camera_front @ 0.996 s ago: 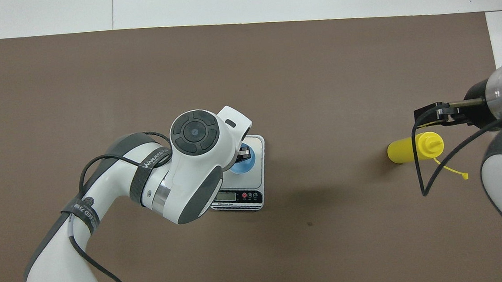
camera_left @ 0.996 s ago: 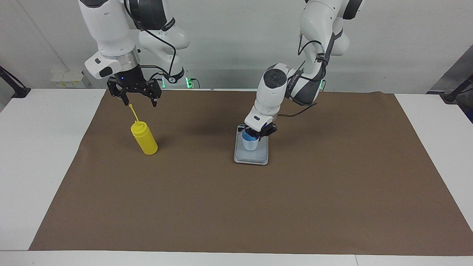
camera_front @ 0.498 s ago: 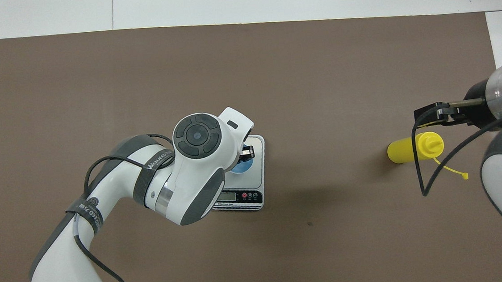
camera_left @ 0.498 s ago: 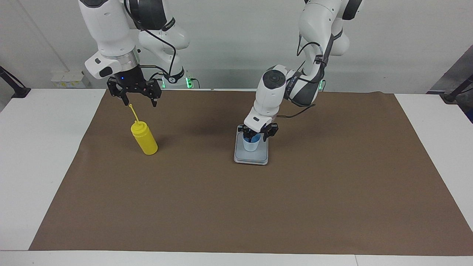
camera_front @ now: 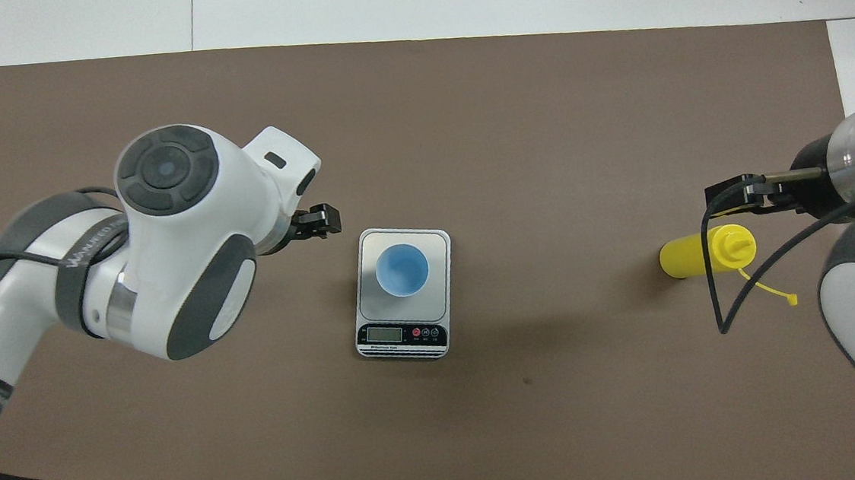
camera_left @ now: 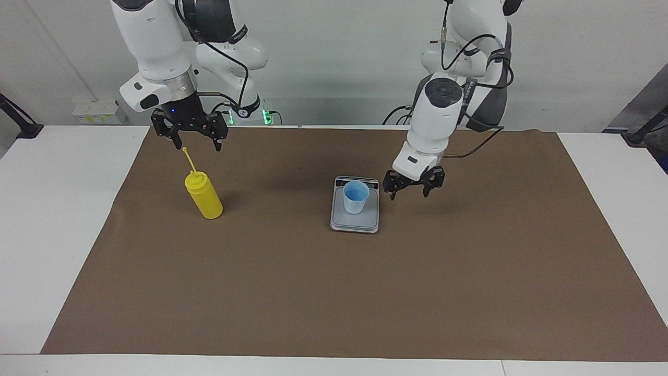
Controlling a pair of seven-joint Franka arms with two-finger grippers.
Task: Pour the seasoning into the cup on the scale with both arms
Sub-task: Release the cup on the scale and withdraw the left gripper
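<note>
Cup [camera_left: 356,197]: I see it upright on the scale [camera_left: 355,222], nothing touching it.
Left gripper [camera_left: 414,188]: I read it as spread open and empty, over the brown mat [camera_left: 334,292] beside the scale.
Seasoning bottle [camera_left: 204,196]: standing toward the right arm's end.
Right gripper [camera_left: 190,137]: fingers apart, empty, above the bottle's cap strap [camera_left: 189,158].
</note>
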